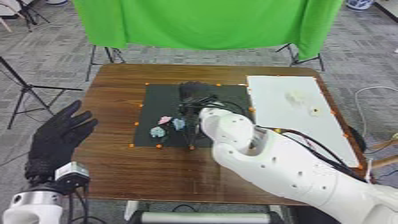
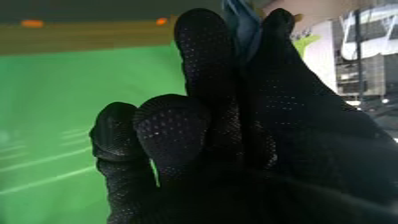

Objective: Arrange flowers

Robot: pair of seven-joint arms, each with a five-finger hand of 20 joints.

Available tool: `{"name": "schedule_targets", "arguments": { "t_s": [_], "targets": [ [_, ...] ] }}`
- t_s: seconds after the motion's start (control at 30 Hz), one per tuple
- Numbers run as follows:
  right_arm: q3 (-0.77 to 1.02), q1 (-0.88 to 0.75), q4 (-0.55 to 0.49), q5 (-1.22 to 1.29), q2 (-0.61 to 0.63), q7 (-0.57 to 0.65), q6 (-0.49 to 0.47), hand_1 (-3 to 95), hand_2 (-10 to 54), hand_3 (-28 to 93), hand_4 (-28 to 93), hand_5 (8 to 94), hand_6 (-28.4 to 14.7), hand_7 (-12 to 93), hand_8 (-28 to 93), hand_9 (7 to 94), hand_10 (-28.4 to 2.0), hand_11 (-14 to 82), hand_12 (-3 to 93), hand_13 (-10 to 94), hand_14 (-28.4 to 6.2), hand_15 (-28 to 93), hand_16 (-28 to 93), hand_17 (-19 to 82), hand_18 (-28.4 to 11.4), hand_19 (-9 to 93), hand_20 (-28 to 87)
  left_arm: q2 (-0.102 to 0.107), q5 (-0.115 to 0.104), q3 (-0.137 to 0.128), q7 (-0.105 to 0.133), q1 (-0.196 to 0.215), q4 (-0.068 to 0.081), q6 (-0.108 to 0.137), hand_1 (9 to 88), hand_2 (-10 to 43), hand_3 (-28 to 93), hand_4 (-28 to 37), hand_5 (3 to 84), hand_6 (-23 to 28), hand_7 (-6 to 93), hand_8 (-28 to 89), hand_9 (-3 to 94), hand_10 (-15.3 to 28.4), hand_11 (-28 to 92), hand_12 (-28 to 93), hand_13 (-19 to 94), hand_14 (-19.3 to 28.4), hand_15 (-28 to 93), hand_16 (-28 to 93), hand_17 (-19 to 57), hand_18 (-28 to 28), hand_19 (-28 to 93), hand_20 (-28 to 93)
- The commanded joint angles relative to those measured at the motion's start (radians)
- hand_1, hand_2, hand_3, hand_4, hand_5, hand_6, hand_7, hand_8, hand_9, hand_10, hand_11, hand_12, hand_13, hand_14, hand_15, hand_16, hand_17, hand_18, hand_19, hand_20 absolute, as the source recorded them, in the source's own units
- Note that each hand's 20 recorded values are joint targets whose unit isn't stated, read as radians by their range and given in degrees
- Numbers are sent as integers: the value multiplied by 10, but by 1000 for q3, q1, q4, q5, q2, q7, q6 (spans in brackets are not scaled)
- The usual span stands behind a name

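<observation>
Three artificial-looking blooms lie on a black square mat (image 1: 153, 102), in its left half and nearer its near edge than its far one: a small pink flower (image 1: 164, 120), a pale blue flower (image 1: 157, 132) and a darker blue flower (image 1: 179, 124). The pink flower is the farthest of the three from the robot; the pale blue one is nearest the mat's left edge, and the darker blue one lies to the right of both.

The right hand (image 1: 194, 92), in its black fabric glove, is over the far middle part of the mat, its arm coming in across the near right part of the table. In the right wrist view a thin blue-grey piece (image 2: 244, 22) is pinched between a finger and the thumb, the other fingers bent; whether it belongs to one of the flowers cannot be told.

Small orange markers (image 1: 131, 145) dot the mat's edges. To the right of the mat, a long white board (image 1: 306, 130) stretches along the right edge of the brown wooden table (image 1: 142, 170), with small pale pieces (image 1: 296, 97) on its far part.

The left hand (image 1: 60, 132), also black-gloved, hangs open just outside the table's left edge, fingers spread and relaxed. Beyond the far edge hangs a bright green cloth (image 1: 204, 22).
</observation>
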Motion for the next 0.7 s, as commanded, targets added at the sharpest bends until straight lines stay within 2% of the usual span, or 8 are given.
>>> {"name": "schedule_targets", "arguments": {
  "t_s": [0.03,0.33,0.53,0.7],
  "targets": [
    [-59,10,40,15,5,51,35,514,-95,825,-283,818,3,290,6,913,-95,204,314,776,-72,781,163,399,-239,932,511,2,6,1,-26,-14,10,-21,252,56,818,-186,388,105,130,-95,366,203,271,94,269,271,496,-96,-85,241,598,-53],
    [-68,15,55,31,11,80,59,511,-95,825,-283,813,5,294,3,910,-95,207,314,772,-73,783,163,395,-237,932,512,2,11,3,-44,-31,16,-37,252,56,818,-186,389,105,130,-94,366,204,271,94,269,271,495,-96,-85,241,598,-53],
    [-59,8,62,39,3,91,45,509,-95,825,-283,808,4,297,0,907,-97,210,313,769,-73,784,162,394,-237,932,512,4,11,5,-51,-39,20,-37,253,56,818,-186,389,104,131,-95,366,203,270,94,269,271,495,-96,-85,241,598,-53],
    [-45,1,65,41,-7,91,22,500,-95,828,-283,794,2,291,-8,896,-96,208,312,761,-74,784,162,389,-235,932,513,2,11,7,-45,-39,20,-37,253,56,817,-186,388,104,131,-95,366,203,271,95,269,271,496,-96,-85,241,598,-53]
  ]
}}
